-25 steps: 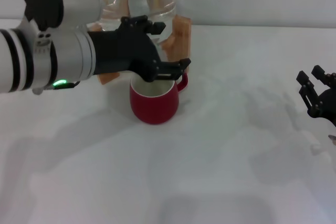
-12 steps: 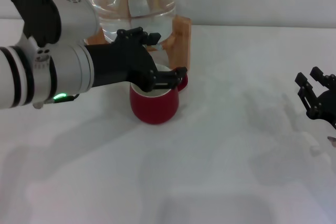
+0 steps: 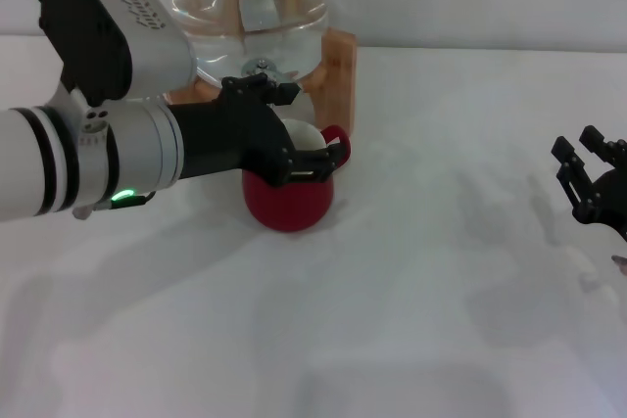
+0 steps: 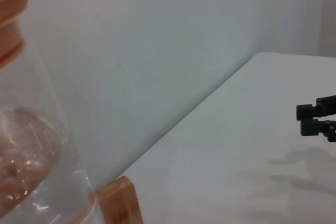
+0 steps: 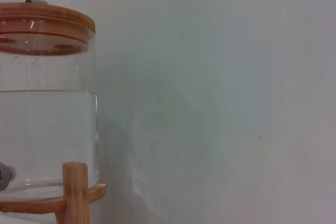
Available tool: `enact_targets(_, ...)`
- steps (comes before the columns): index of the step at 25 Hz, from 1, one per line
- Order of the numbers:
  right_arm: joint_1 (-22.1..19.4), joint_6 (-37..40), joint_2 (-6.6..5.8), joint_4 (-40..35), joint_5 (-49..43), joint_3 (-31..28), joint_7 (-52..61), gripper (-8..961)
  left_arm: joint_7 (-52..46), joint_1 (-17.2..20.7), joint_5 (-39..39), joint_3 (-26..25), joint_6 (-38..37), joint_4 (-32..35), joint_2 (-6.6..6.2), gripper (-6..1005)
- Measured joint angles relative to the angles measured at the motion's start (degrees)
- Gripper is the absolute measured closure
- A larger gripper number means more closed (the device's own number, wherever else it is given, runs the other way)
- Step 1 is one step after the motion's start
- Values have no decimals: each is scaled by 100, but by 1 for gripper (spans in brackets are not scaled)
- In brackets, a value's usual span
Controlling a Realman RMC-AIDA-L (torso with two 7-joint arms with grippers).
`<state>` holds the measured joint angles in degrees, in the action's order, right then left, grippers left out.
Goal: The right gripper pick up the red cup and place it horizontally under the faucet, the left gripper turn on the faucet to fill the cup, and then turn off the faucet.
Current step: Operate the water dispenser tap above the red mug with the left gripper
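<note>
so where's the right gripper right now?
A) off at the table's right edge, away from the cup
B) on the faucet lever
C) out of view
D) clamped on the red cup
A: in the head view the right gripper sits at the far right of the table, empty, well clear of the red cup, where the left gripper is working.

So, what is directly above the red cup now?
The left gripper hangs over the red cup, covering part of its white inside. Behind stands the water jug on its wooden stand. Any water in the cup is hidden.
</note>
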<state>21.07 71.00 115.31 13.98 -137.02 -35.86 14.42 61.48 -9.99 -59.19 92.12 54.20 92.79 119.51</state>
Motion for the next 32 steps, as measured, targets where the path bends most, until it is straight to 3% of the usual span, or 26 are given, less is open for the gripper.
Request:
enact_targets(10, 10, -8, 0, -1, 0, 0, 0, 621, -17, 2, 44, -26, -62, -6, -3, 123)
enact_targets(32, -2, 1, 0, 0, 0, 0, 0, 621, 102, -385, 75, -24, -46, -305, -25, 123)
